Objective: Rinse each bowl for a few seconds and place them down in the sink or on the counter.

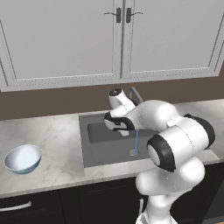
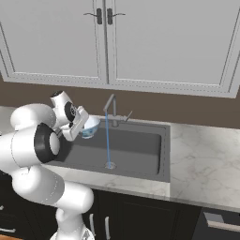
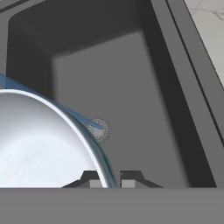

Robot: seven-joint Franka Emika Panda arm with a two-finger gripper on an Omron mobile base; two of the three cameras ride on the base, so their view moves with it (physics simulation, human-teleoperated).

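Note:
Over the left part of the sink [image 2: 140, 145], my gripper [image 2: 85, 123] is shut on the rim of a pale blue bowl [image 2: 91, 126] and holds it tilted. In the hand view the fingertips pinch the rim of the held bowl [image 3: 39, 144] between them, and its whitish inside faces the camera. Water runs from the faucet [image 2: 110, 108] in a thin stream [image 2: 107, 140] to the drain [image 2: 110, 165], just right of the held bowl. A second bowl [image 1: 22, 158] stands upright on the counter [image 1: 52, 135], left of the sink [image 1: 109, 144].
White wall cabinets [image 1: 118, 39] hang above the brown back wall. Bare counter [image 2: 201, 150] stretches right of the sink. Dark base cabinets [image 2: 140, 211] run below the pale counter edge. My own arm [image 1: 175, 140] blocks the sink's right side in the left base view.

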